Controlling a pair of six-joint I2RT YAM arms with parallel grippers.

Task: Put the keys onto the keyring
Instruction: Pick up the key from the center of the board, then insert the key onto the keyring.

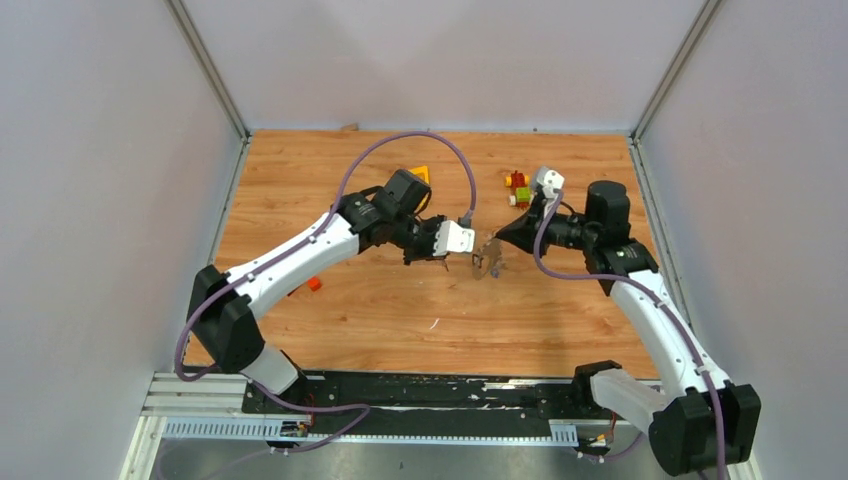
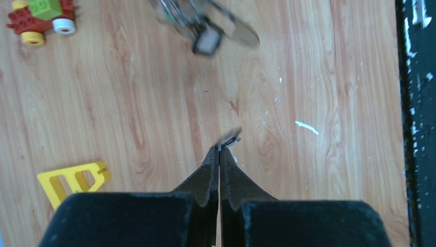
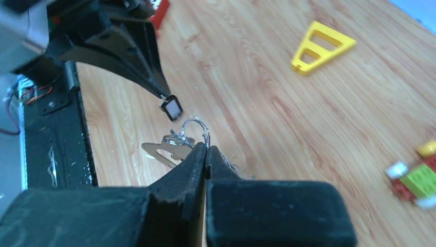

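In the right wrist view my right gripper (image 3: 206, 147) is shut on a thin wire ring (image 3: 196, 129) of the keyring bundle. The flat silver keyring loop (image 3: 158, 151) hangs beside that ring, just above the wood. A small black-tagged key (image 3: 171, 108) shows beyond the ring, right under my left gripper's fingertips (image 3: 162, 92). In the left wrist view my left gripper (image 2: 220, 147) is shut, and a thin metal key tip (image 2: 231, 138) pokes out between its tips. The bundle with the black tag (image 2: 208, 41) is blurred at the top of that view. From above, the keyring (image 1: 487, 262) hangs between both grippers.
A yellow triangle frame (image 1: 421, 174) lies behind the left arm. A red-green-yellow toy block figure (image 1: 518, 187) sits at the back, near the right wrist. A small orange block (image 1: 313, 284) lies beside the left arm. The black rail (image 1: 450, 390) runs along the near edge.
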